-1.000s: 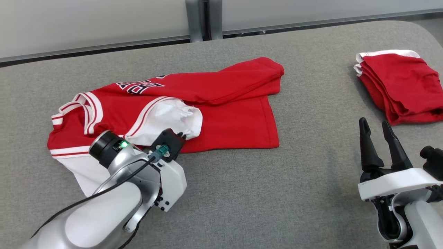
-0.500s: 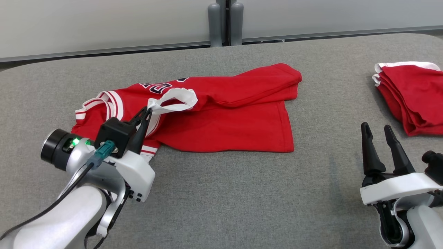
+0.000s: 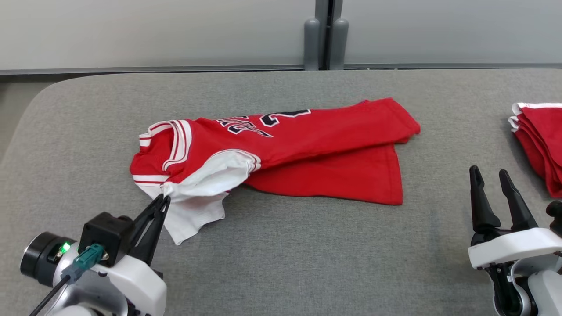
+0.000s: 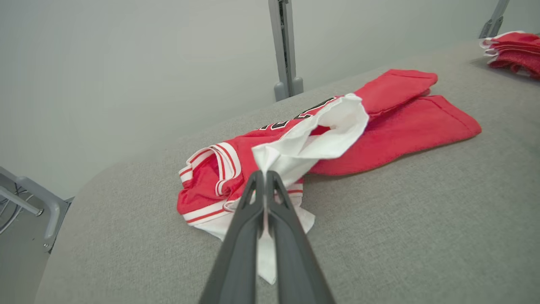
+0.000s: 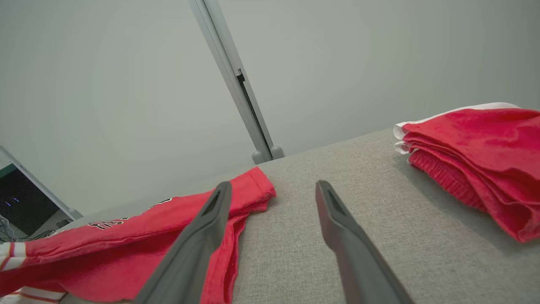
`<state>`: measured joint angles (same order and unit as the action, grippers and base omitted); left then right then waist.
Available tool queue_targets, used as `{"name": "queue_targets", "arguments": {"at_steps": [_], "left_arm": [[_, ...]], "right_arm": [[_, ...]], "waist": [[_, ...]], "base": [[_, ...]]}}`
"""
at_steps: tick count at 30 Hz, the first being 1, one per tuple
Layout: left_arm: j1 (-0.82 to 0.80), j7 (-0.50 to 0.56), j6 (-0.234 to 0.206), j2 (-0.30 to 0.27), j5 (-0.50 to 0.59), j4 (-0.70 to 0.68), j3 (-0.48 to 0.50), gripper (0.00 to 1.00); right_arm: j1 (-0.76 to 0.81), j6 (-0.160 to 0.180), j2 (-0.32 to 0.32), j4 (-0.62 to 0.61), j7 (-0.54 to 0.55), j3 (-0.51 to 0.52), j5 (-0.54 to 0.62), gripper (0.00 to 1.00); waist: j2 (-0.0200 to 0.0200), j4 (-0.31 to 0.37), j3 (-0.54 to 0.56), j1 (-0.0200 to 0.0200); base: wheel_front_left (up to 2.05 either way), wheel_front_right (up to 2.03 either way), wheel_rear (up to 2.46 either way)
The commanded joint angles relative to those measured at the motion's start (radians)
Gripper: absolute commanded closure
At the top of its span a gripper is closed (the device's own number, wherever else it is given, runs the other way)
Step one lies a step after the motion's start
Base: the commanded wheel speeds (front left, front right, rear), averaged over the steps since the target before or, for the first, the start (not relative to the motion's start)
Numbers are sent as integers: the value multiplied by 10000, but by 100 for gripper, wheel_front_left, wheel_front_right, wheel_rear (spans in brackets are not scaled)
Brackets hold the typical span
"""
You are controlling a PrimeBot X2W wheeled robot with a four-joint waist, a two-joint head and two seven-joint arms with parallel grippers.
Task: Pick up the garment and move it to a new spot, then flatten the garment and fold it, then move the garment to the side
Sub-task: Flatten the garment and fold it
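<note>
Garment (image 3: 303, 149), a red jersey with white trim, lies on the table (image 3: 285, 259) near its middle, doubled lengthwise. Its long axis runs left to right in the head view, collar toward the robot's left, hem toward its right. Dark, white-edged chest lettering is creased; I cannot read it. Left gripper (image 3: 163, 199) is pinched on the white armhole edge. Right gripper (image 3: 488, 172) stands spread and empty, near a folded red pile (image 3: 540, 140).
</note>
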<state>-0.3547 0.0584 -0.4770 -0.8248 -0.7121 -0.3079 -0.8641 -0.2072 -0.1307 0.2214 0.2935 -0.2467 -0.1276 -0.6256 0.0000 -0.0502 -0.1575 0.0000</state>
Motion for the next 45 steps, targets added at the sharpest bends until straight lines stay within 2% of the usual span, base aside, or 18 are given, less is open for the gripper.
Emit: {"name": "queue_targets", "arguments": {"at_steps": [1,6,14,21,24,25,26,27,29,31,33,34,37,39,42,45], "left_arm": [[220,-10,-69,-104,-144,-115,71,100],[1100,10,-261,-652,-688,-357,153,100],[2452,-136,-436,-854,-1482,439,3,100],[2858,-348,189,-375,-1697,2123,-426,100],[2801,-451,286,-123,-1708,2756,-460,100],[2808,-525,374,-37,-1836,2933,-425,84],[2787,-606,457,67,-1887,3014,-387,7],[2724,-666,518,135,-1894,3060,-375,0],[2568,-794,548,197,-1862,3058,-286,0],[2441,-920,358,223,-1707,2872,-191,0],[2261,-1285,-155,230,-1512,2325,138,0],[2261,-1285,-155,230,-1512,2325,138,0],[2047,-1995,-767,372,-1187,1643,615,0],[2014,-2507,-1005,568,-1048,1328,877,0],[1799,-2913,-1037,893,-779,1072,1074,0],[1661,-3066,-858,1227,-555,996,1126,0]], "right_arm": [[129,-2,83,-39,13,56,28,0],[339,-2,134,-100,128,201,106,0],[559,-2,96,-294,355,322,254,0],[642,-2,125,-471,526,409,318,0],[659,-2,156,-554,588,456,356,0],[674,-2,165,-575,617,474,373,0],[690,-2,165,-595,634,486,384,0],[704,-2,164,-616,666,494,386,0],[721,-2,148,-646,694,506,378,0],[768,-2,105,-663,723,495,401,0],[835,-2,59,-647,781,456,427,0],[835,-2,59,-647,781,456,427,0],[959,-2,-4,-629,839,309,446,0],[967,-2,-53,-612,936,103,404,0],[767,-2,-60,-499,1208,-453,251,0],[407,-2,104,-160,1655,-1107,71,0]], "waist": [[0,-286,154,0],[0,-801,356,0],[0,-1096,528,0],[0,-1087,497,0],[0,-1077,468,0],[0,-1075,462,0],[0,-1078,459,0],[0,-1082,457,0],[0,-1086,461,0],[0,-1078,491,0],[0,-1020,618,0],[0,-1020,618,0],[0,-942,729,0],[0,-905,781,0],[0,-897,770,0],[0,-975,696,0]], "base": [[0,0,0],[0,0,0],[0,0,0],[0,0,0],[0,0,0],[0,0,0],[0,0,0],[0,0,0],[0,0,0],[0,0,0],[0,0,0],[0,0,0],[0,0,0],[0,0,0],[0,0,0],[0,0,0]]}}
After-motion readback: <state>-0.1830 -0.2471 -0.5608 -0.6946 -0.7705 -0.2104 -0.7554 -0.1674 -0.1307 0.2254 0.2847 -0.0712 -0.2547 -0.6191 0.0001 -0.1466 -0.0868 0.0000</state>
